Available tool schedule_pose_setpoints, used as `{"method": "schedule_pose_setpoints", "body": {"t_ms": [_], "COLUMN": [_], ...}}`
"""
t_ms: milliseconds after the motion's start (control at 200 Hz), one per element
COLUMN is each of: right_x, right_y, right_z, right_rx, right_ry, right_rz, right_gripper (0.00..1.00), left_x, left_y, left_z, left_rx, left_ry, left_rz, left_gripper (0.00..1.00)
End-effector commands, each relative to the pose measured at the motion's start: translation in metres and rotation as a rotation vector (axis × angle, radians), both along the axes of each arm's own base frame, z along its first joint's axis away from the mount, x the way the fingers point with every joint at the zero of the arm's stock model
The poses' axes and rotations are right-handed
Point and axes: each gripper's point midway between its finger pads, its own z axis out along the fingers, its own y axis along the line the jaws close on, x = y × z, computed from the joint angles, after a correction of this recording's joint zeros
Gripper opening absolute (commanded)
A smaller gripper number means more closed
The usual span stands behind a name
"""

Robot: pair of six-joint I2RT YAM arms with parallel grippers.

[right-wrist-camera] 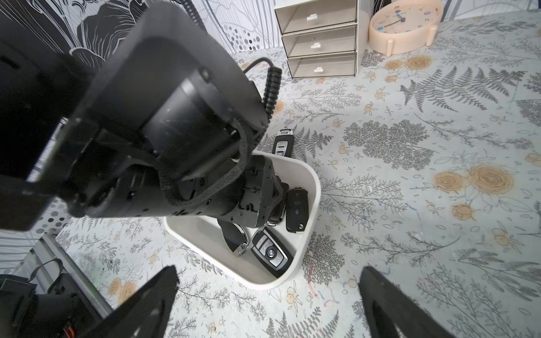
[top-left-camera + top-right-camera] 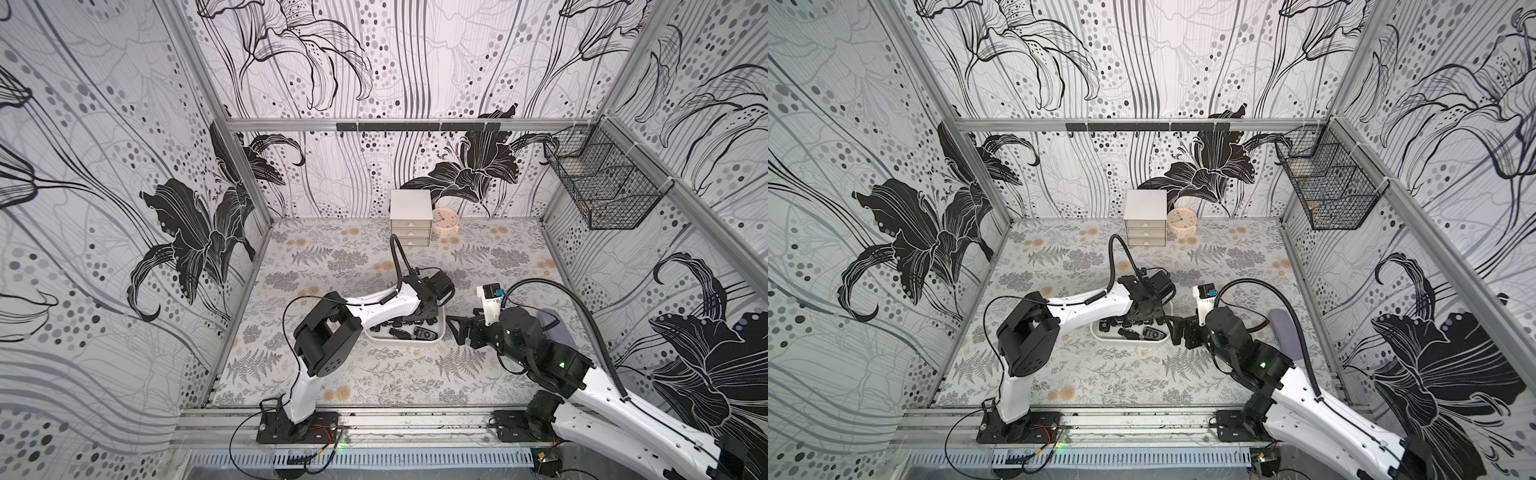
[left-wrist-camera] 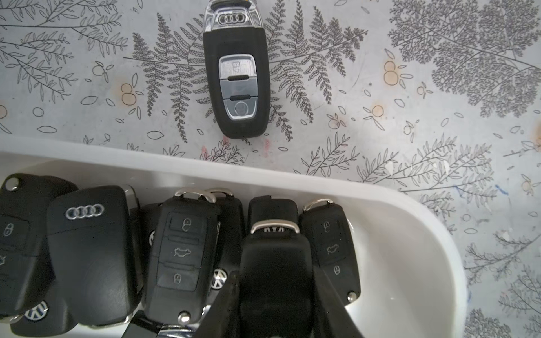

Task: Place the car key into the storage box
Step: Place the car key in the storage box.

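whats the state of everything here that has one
left gripper: shut on car key, inside storage box
right gripper: open, empty
storage box: holds several key fobs
Audi key fob: on table, outside storage box
drawer cabinet: three drawers shut

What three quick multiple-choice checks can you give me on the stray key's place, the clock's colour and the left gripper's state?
1. The Audi key with silver buttons lies: A inside the storage box; B on the table, outside the box; C propped upright against the box wall.
2. The clock is: A peach; B blue; C black.
3. The left gripper is: A open, empty; B shut on the box rim; C shut on a black key fob.
Answers: B, it lies flat on the table, clear of the rim; A, its case is peach; C, the jaws clamp the fob above the box.
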Motion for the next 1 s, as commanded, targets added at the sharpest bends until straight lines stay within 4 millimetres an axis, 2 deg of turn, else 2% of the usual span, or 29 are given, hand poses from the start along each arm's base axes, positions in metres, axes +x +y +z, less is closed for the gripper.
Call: {"method": "schedule_pose_setpoints", "body": {"t_ms": [0, 576, 671, 761, 856, 996], "right_x": [0.002, 0.004, 0.004, 0.004, 0.004, 0.004], "right_y": [-0.007, -0.004, -0.003, -0.003, -0.004, -0.003], "right_z": [-0.006, -0.010, -0.010, -0.010, -0.010, -0.011], "right_rx": [-0.012, -0.018, -0.018, -0.018, -0.018, -0.015], "right_ry": [0.015, 0.023, 0.023, 0.023, 0.022, 0.025], "right_rz": [-0.035, -0.033, -0.030, -0.032, -0.032, -0.033], "right_gripper": [1.00, 1.00, 1.00, 1.00, 1.00, 1.00], "left_x": [0.006, 0.017, 0.017, 0.017, 0.018, 0.017], "left_y": [0.010, 0.016, 0.017, 0.018, 0.016, 0.011], "left_z": [-0.002, -0.008, -0.008, -0.006, 0.000, 0.010], "left_rx": [0.054, 0.126, 0.128, 0.129, 0.118, 0.087], "left_ry": [-0.004, 0.002, 0.004, -0.001, -0.011, -0.025], "left_rz": [0.037, 0.023, 0.021, 0.021, 0.015, 0.010], "left_gripper": [0.32, 0.36, 0.40, 0.49, 0.55, 0.55]}}
